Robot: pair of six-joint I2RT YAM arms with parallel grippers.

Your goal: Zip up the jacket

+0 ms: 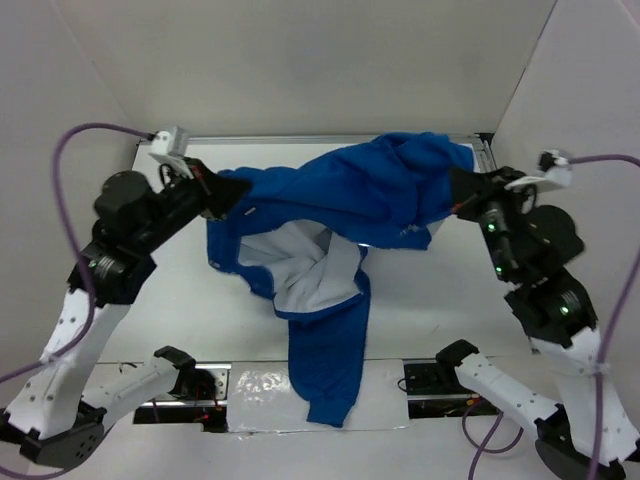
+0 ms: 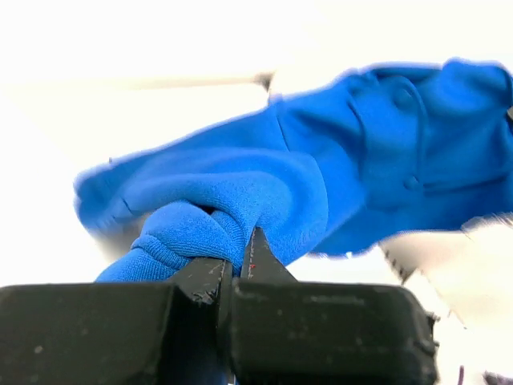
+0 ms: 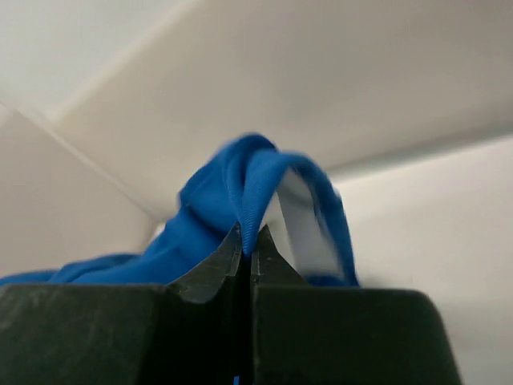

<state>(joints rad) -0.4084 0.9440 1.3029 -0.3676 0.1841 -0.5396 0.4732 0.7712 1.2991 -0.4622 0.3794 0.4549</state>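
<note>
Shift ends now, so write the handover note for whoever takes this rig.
Left gripper: shut on the jacket, a bunched fold at its left end.
Right gripper: shut on the jacket's right end, a blue edge with white lining behind.
Jacket: strung between both arms over the far table, one sleeve trailing to the near edge.
Done: both grasps.
To do: spread it flat, find the zipper (not in view), zip up.
</note>
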